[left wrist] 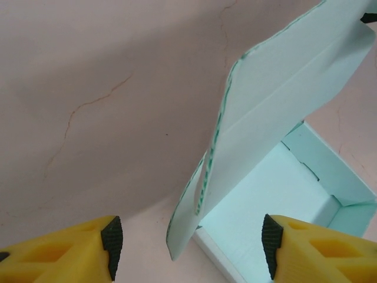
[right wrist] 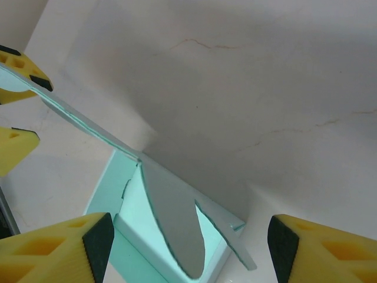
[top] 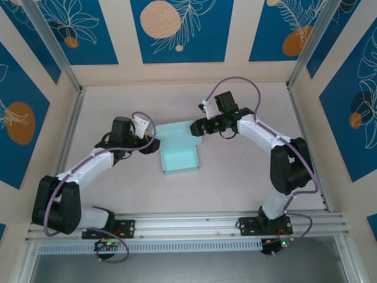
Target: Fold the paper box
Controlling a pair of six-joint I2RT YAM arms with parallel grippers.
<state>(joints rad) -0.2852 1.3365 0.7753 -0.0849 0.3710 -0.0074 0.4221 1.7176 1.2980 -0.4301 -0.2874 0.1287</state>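
At the middle of the table (top: 247, 171), the paper box (top: 179, 158) sits as a formed tray, lid panel (left wrist: 283, 88) raised, with left gripper (left wrist: 191, 243) and right gripper (right wrist: 188, 242) spread apart about that panel, clamping nothing; closing seems next, needing the panel tipped down shut.

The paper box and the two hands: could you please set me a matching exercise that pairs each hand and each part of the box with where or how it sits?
Things:
1. left hand
2. right hand
3. paper box's lid flap
4. paper box's tray

Places or states:
a. flat on the table, walls up
b. at the flap's right edge
c. raised at a slant
d. at the box's left side

Pairs: 1-d, 2-b, 3-c, 4-a
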